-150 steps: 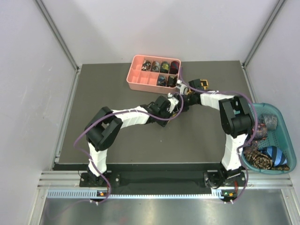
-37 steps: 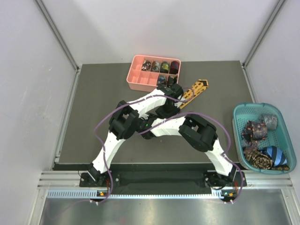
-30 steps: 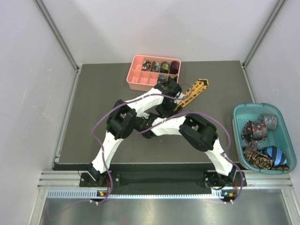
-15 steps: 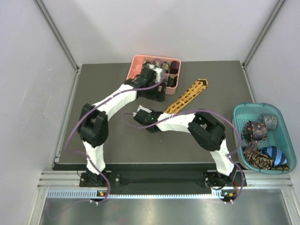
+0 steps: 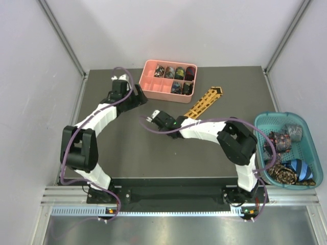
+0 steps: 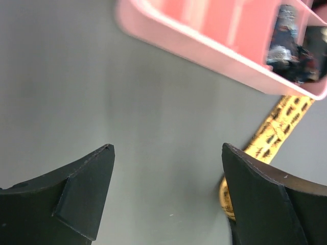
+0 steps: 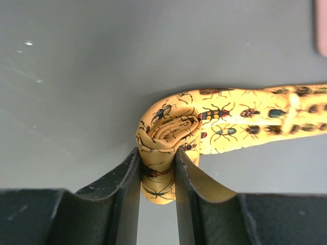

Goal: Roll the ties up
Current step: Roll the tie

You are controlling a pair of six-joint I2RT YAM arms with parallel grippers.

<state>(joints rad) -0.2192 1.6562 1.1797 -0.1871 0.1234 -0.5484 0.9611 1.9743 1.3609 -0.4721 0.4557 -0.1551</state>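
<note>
A golden-yellow tie point(image 5: 204, 102) printed with insects lies on the dark table, running diagonally toward the back right. Its near end is rolled into a small coil point(image 7: 168, 132), and my right gripper point(image 7: 157, 153) is shut on that coil, one finger on each side. From above the coil is hidden under the right wrist point(image 5: 163, 121). My left gripper point(image 6: 167, 146) is open and empty, hovering over bare table left of the pink tray point(image 5: 153, 84), with the tie point(image 6: 276, 130) at its right edge.
The pink tray point(image 6: 204, 46) holds several rolled ties point(image 5: 176, 73) in its back row. A teal basket point(image 5: 311, 138) at the right holds more ties point(image 5: 286, 168). Grey walls enclose the table on three sides.
My left arm has swung away from the tie, past the tray to its left side, and its jaws have widened. The right gripper has closed on the coil, shifted slightly left.
</note>
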